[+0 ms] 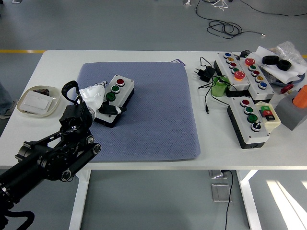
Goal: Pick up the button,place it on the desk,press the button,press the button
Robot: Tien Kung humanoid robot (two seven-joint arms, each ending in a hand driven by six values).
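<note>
A grey-topped black button box (116,97) lies slanted on the blue mat (153,115), showing a red button (120,82) and two green ones. My left hand (96,98), white with black tips, lies against the box's left side. Its fingers stretch along that side, and its black thumb (109,109) rests on the box's near end, covering the lowest control. The box rests flat on the mat. My right hand is out of view.
A beige dish (38,100) with a white card sits at the left edge. At the right stand several more button boxes (249,122) (240,72), a green roll (220,87), a black plug with cable (206,74), a grey block and clutter.
</note>
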